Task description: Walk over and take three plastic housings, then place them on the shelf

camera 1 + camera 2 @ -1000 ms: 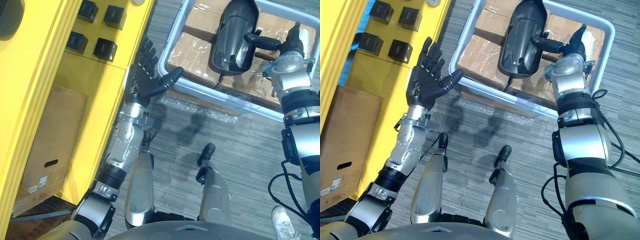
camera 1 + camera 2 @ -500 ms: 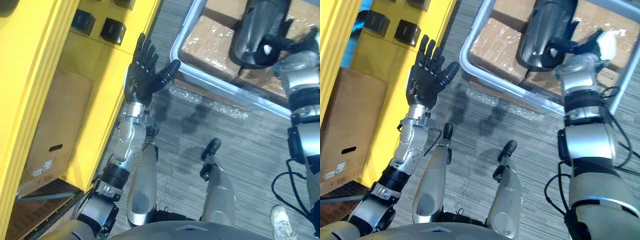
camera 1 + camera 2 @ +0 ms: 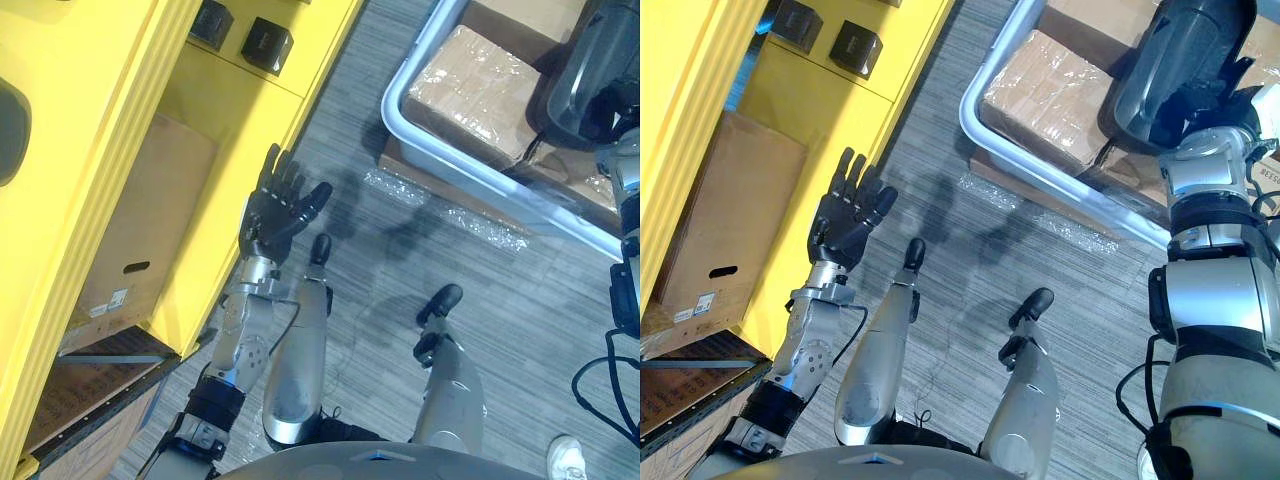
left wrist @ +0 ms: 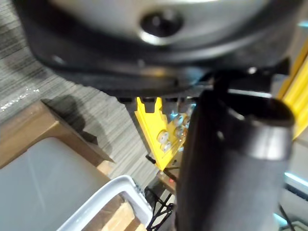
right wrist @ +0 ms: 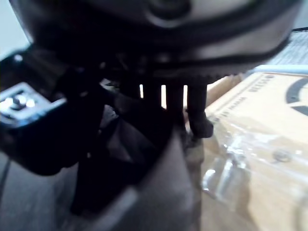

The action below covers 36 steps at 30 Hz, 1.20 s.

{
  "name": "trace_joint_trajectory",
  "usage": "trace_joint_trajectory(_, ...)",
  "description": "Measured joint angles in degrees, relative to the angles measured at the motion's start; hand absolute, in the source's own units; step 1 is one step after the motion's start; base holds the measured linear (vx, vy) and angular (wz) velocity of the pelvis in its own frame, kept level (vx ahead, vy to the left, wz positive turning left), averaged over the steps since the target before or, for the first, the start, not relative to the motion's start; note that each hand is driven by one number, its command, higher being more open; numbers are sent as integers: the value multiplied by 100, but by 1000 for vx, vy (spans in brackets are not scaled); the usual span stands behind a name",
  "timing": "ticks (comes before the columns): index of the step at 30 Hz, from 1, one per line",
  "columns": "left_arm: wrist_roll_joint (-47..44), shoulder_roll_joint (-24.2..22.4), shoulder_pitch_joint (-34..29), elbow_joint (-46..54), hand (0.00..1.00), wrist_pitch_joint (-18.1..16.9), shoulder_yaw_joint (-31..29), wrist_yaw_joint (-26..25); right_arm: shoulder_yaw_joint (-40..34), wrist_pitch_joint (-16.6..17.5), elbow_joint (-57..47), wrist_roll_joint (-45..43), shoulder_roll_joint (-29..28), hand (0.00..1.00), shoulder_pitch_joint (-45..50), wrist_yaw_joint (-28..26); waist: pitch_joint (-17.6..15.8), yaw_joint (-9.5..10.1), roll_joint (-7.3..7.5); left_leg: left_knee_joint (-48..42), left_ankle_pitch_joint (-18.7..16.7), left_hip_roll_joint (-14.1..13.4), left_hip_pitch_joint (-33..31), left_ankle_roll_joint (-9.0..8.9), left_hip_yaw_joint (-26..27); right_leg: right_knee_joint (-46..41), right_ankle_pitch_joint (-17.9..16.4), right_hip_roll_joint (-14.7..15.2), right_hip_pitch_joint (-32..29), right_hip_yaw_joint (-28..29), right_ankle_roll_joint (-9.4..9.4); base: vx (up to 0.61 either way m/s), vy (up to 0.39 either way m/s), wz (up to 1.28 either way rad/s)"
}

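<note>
A white label [image 3: 116, 297] low on the front of the big cardboard box [image 3: 140, 230] tucked inside the yellow shelf [image 3: 200, 130]; print too small to read. More dark print on a wrapped box at the far right of the bin, cut off by the edge.

One plastic housing [image 3: 1180, 50] in plain sight: dark grey, smooth and shiny, long with rounded ends. Held up over the boxes in the bin by the right hand [image 3: 1222, 105], dark fingers curled round its lower end, the hand's white shell off to the side.

Two small black boxes [image 3: 855, 48] side by side on a yellow shelf level. One pale bin [image 3: 440, 150] with a rounded rim, down on the grey carpet. At least three brown boxes [image 3: 1055, 88] in clear wrap inside it. One strip of clear film [image 3: 450, 208] on the floor just beside the bin. One dark rounded shape [image 3: 6, 130] on the shelf's top, too cut off to name.

Left hand [image 3: 278, 208] raised over the carpet near the shelf, fingers straight and spread wide, thumb out, holding nothing.
</note>
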<state>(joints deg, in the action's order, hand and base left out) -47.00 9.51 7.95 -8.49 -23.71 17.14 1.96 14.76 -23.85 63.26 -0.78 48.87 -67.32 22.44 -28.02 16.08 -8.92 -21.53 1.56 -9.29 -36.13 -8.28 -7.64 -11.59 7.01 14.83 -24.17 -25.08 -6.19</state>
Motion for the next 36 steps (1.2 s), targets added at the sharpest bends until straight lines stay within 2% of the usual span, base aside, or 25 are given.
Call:
trace_joint_trajectory(6,14,63,-373,105,100,-1,7,15,-9,96,435,-9,-3,0,207,-238,1,70,0,45,-25,65,147,72,-44,194,15,4,258,-73,-8,-16,8,7)
trace_joint_trajectory(13,59,194,-784,218,100,-2,13,13,-29,798,791,-10,-3,0,414,-84,-1,-22,7,214,17,67,515,31,-35,473,95,-49,682,-119,-52,6,-1,2)
trace_joint_trajectory(17,316,250,-897,362,100,-8,10,18,20,981,784,-1,-3,0,455,150,-15,-77,37,327,40,9,724,11,23,599,155,-112,856,-107,-31,25,-15,-6)
trace_joint_trajectory(20,727,316,-954,667,100,-10,-7,9,63,1101,701,23,-4,0,470,333,-39,-182,126,497,69,-54,972,-22,101,684,161,-177,1013,-38,-21,38,-38,-11)
trace_joint_trajectory(24,1222,544,-771,909,100,29,19,-49,174,1325,148,79,-4,0,468,632,-44,-403,353,696,106,-162,1248,-66,273,698,152,-243,1072,121,6,36,-39,-22)
trace_joint_trajectory(28,1217,818,0,844,100,500,111,-66,301,1570,-374,362,-15,0,438,851,-25,-591,580,878,137,-258,1536,-89,508,773,187,-313,1132,334,54,25,-37,-25)
trace_joint_trajectory(32,1147,950,974,214,100,1004,334,-48,474,1795,-400,745,-194,0,204,951,-21,-759,669,1094,242,-281,1685,-93,671,818,218,-322,1113,429,73,-4,-27,-15)
trace_joint_trajectory(36,571,957,1869,-744,100,1804,505,118,686,2069,-528,1173,-373,0,-13,950,-20,-889,678,1204,294,-307,1691,-105,818,865,297,-352,973,578,86,11,-21,-19)
